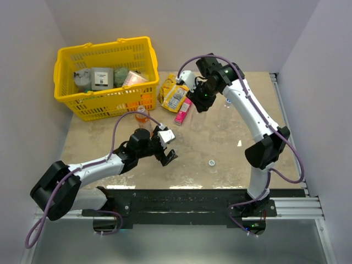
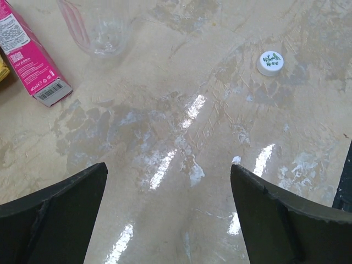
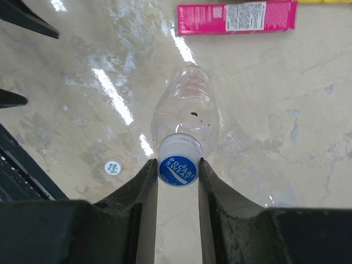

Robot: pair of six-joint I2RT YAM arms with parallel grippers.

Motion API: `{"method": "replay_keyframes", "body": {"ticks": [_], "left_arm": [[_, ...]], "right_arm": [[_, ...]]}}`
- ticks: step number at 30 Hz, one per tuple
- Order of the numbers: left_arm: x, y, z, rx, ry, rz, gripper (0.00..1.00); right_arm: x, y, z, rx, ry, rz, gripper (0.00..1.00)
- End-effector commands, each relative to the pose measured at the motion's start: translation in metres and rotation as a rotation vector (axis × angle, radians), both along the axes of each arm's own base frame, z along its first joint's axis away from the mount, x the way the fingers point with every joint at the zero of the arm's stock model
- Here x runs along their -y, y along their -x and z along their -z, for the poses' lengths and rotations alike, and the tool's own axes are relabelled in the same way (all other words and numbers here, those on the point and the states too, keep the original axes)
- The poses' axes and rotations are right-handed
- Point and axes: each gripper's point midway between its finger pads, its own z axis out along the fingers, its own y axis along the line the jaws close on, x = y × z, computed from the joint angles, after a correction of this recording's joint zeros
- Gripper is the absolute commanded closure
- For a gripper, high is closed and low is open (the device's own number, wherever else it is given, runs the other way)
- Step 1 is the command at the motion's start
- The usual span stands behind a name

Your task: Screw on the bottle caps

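Above counter [image 3: 286,110], clenching blue Pocari Sweat cap [image 3: 178,169] on clear bottle [image 3: 187,110] with right fingers [image 3: 144,192], left fingers [image 2: 66,209] released. Keep level, twist snug.

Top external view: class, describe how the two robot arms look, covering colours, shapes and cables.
The left arm and the right arm share white tubular links between bulky black joints. A thin purple cable loops along each. Their fingers are matt black and wedge-shaped.
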Motion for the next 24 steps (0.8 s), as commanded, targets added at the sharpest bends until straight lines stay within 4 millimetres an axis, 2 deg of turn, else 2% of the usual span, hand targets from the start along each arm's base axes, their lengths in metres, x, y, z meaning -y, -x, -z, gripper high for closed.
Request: {"method": "replay_keyframes", "body": {"ticks": [1, 4, 9, 10, 11, 13, 16, 17, 19, 24], "left_arm": [[0.004, 0.008, -0.008, 0.016, 0.03, 0.059, 0.0], [0.01, 0.018, -0.006, 0.003, 0.039, 0.124, 0.0], [0.006, 0.009, -0.007, 0.035, 0.023, 0.092, 0.0], [0.006, 0.01, -0.007, 0.038, 0.018, 0.094, 0.0], [0.005, 0.009, -0.006, 0.038, 0.016, 0.094, 0.0], [0.006, 0.01, -0.006, 0.038, 0.016, 0.098, 0.0], [0.006, 0.012, -0.005, 0.03, 0.021, 0.103, 0.0], [0.007, 0.013, -0.005, 0.03, 0.023, 0.107, 0.0], [0.006, 0.013, -0.004, 0.029, 0.022, 0.106, 0.0], [0.005, 0.013, -0.003, 0.03, 0.023, 0.104, 0.0]], "right_arm": [[0.021, -0.002, -0.002, 0.004, 0.081, 0.038, 1.0], [0.024, -0.011, 0.007, -0.01, 0.093, 0.068, 1.0], [0.021, -0.021, 0.013, -0.011, 0.087, 0.097, 1.0], [0.022, -0.022, 0.014, -0.01, 0.092, 0.105, 0.94], [0.024, -0.025, 0.016, -0.005, 0.102, 0.117, 0.8], [0.024, -0.027, 0.018, -0.002, 0.105, 0.132, 0.65], [0.025, -0.032, 0.018, 0.014, 0.106, 0.163, 0.55], [0.025, -0.033, 0.02, 0.011, 0.11, 0.165, 0.46], [0.024, -0.035, 0.02, 0.016, 0.113, 0.168, 0.39], [0.023, -0.039, 0.021, 0.019, 0.113, 0.171, 0.38]]}}
